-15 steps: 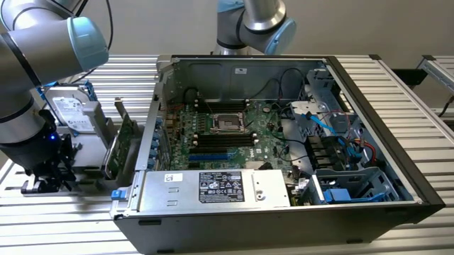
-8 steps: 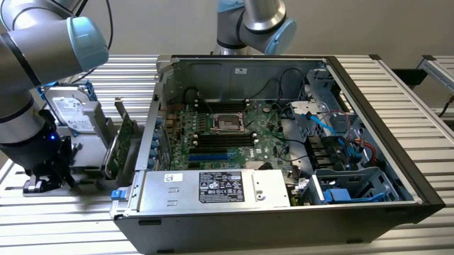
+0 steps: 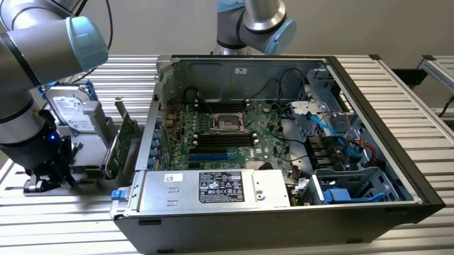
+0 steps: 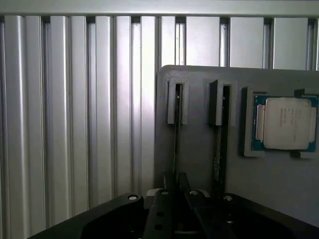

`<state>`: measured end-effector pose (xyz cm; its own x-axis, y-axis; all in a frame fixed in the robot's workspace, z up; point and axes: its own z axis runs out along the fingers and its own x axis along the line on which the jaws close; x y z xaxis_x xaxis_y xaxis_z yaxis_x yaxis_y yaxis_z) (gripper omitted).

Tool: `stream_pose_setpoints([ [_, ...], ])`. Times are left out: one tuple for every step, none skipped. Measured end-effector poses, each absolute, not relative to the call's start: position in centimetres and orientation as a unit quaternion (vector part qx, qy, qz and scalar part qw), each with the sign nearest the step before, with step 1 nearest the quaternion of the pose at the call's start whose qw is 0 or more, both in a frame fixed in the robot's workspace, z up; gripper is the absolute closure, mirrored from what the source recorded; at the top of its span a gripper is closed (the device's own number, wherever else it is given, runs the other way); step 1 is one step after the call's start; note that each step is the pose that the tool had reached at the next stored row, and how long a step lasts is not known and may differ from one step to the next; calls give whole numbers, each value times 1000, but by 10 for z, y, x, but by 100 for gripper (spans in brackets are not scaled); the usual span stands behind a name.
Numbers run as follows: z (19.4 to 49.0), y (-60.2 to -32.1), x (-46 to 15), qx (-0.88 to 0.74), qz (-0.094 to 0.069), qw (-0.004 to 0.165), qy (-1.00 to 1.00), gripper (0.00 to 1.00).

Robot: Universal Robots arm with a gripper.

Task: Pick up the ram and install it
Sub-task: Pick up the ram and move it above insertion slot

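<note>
Standing edge-on in grey holder (image 4: 198, 149), ram (image 4: 177, 129) pinched between fingers (image 4: 163, 203)

A grey holder (image 4: 199, 144) was seen resting on a ribbed metal table (image 4: 75, 114). The ram (image 4: 177, 129) was stood on edge in one slot of the holder and was clasped between the fingertips of the gripper (image 4: 177, 181). A second stick (image 4: 223, 134) was kept in the holder's neighbouring slot, and a processor chip (image 4: 285, 123) was seated in the holder's recess just beside that.
</note>
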<state>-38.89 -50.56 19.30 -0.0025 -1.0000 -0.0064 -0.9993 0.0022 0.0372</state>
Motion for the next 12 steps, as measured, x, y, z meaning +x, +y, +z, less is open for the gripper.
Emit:
stream_pose_setpoints([
  [193, -506, -389, 706, -16, 11, -708, 86],
  [193, -506, -389, 706, -16, 10, -708, 86],
  [193, -506, -389, 706, -16, 10, -708, 86],
  [193, -506, -389, 706, -16, 10, -708, 86],
  [193, -506, -389, 706, -17, 10, -708, 86],
  [193, -506, -389, 706, -17, 9, -708, 86],
  [193, -506, -389, 706, -17, 9, -708, 86],
  [193, -506, -389, 706, -17, 9, -708, 86],
  [193, -506, -389, 706, -17, 9, -708, 86],
  [194, -506, -389, 706, -17, 9, -708, 86],
  [195, -506, -389, 706, -17, 9, -708, 86],
  [196, -506, -389, 706, -17, 9, -708, 86],
])
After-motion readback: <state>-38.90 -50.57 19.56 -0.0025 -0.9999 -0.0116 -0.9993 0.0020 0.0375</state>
